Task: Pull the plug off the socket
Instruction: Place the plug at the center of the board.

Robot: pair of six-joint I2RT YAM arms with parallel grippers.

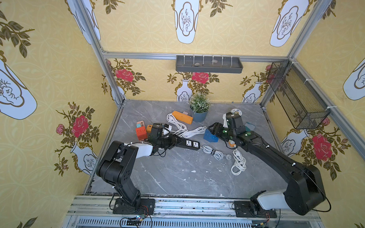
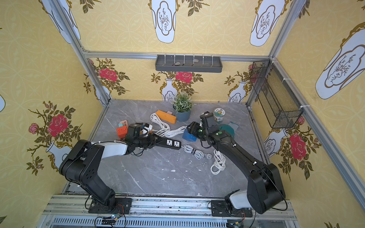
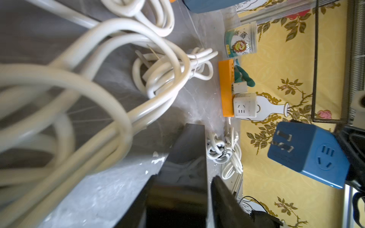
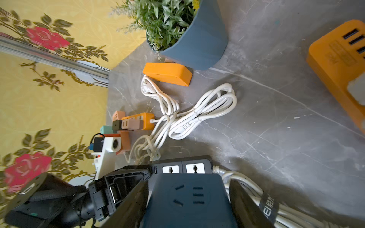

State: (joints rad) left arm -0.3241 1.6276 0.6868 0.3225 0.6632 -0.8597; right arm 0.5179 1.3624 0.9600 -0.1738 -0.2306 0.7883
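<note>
The plug is a blue cube adapter (image 1: 210, 136) (image 2: 188, 136). My right gripper (image 1: 214, 130) (image 4: 189, 181) is shut on it and holds it above the table. Its bare prongs show in the left wrist view (image 3: 308, 150), free of any socket. The socket is a black power strip (image 1: 190, 143) (image 2: 172, 143) lying on the grey table. One end of the strip (image 3: 187, 150) sits between the jaws of my left gripper (image 1: 177, 142) (image 3: 184, 176), which stand open with a light gap beside one finger. The strip's two white outlets (image 4: 183, 168) are empty.
Coiled white cables (image 1: 239, 162) (image 1: 212, 152) (image 1: 185, 129) lie around the strip. An orange strip (image 1: 182, 117) and a potted plant (image 1: 199, 114) stand behind. Red and orange cubes (image 1: 141, 131) sit at the left, a jar (image 1: 236, 112) at the back right. A wire basket (image 1: 297, 95) hangs on the right wall.
</note>
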